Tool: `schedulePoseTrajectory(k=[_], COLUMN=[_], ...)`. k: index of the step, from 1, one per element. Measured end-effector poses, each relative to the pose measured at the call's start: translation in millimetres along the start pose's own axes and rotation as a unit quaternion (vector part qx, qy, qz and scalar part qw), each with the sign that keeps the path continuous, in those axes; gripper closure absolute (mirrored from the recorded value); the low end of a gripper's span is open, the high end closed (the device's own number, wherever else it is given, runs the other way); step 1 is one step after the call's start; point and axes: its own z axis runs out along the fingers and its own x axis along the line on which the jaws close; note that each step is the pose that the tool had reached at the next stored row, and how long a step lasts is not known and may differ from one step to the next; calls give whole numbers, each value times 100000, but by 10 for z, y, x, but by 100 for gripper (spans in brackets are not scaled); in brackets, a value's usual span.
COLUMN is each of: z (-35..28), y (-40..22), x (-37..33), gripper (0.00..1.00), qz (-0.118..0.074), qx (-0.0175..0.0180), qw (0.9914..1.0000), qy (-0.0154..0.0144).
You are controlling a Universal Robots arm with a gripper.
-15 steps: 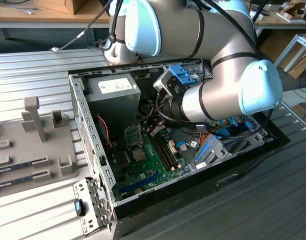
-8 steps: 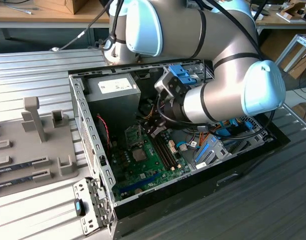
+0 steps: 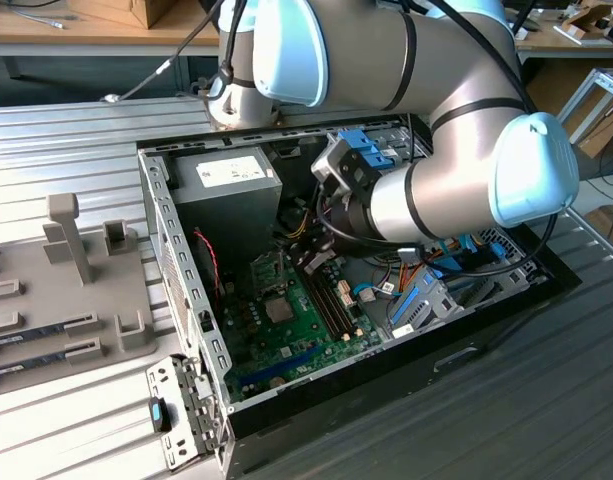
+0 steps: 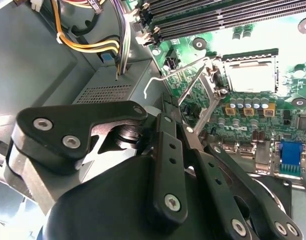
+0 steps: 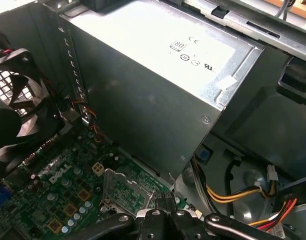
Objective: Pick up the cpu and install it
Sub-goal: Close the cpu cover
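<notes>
Leans into an open computer case [image 3: 171, 250] on a ribbed metal table [image 3: 466, 420] with the bent grey arm [image 3: 426, 200], wrist down between the grey power supply box [image 3: 231, 180] and the blue-tabbed bays toward the exterior view's right. Holds the gripper [image 4: 181, 122] low over the green board [image 4: 217, 45], close to the wall of the power supply box, with both black fingers [image 4: 167, 150] drawn together at the tips and nothing visible between them; same closed look in the first wrist view, with the gripper [image 5: 162, 202] just above the board [image 5: 58, 200] at the foot of the box [image 5: 143, 75]. Finds the cpu [image 4: 250, 77] apart from the gripper, as a pale silvery square lying flat inside the dark frame of the socket; hard to tell more of its surface. Leaves the socket uncovered, with the hinged metal plate [image 4: 205, 100] tilted up beside it and the thin wire lever [image 4: 160, 77] raised near the fingertips; plate [image 5: 113, 182] also standing up in the first wrist view. Takes in a row of small round capacitors [image 4: 247, 104] just beside the socket, long memory slots [image 4: 207, 15] past it, a blue connector [image 4: 291, 152], yellow and orange wires [image 4: 88, 45] and a black fan [image 5: 13, 110]. Outside the case, toward the exterior view's left, a grey slotted tray [image 3: 66, 290] on the table.
</notes>
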Motion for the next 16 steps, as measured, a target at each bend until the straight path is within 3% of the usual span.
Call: schedulePoseTrajectory(k=[16], z=[-76], y=[-35], x=[51], gripper=[89], qz=[49], qx=[278], qw=[99999], qy=[227])
